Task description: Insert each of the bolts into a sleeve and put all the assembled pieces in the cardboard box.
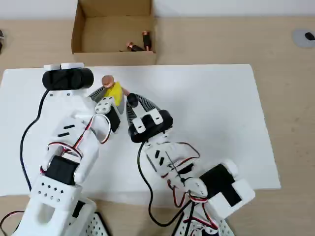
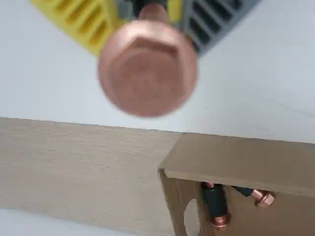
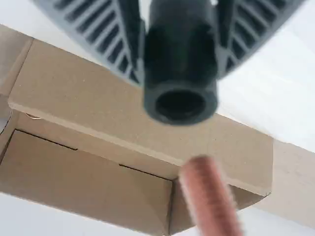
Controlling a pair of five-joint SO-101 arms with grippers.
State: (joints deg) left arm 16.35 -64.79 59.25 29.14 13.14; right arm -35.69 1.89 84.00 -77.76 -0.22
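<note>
Wooden table (image 1: 285,88), with a white sheet (image 1: 211,128) over most of it. The cardboard box (image 1: 114,58) stands open at the far edge of the sheet, on the bare wood. Two assembled pieces (image 1: 140,44) lie in its near right corner, each a dark sleeve with a copper head showing.

Both arms reach up the sheet from the near edge and converge just in front of the box. The left arm comes in from the near left and the right arm from the near right.

The left gripper (image 1: 109,90) has one yellow finger and one grey finger, and is clamped on the shank of a copper bolt (image 1: 108,81). The flanged hex head points toward the box. The shank tip sticks out on the other side, toward the right arm.

The right gripper (image 1: 135,104), with grey ribbed fingers, grips a dark sleeve (image 1: 132,100). From the right wrist camera its open bore faces out.

The bolt's shank tip sits just beside the sleeve mouth, not inside it. Whether the two touch cannot be told. Both parts are held above the sheet, near the front wall of the box.
</note>
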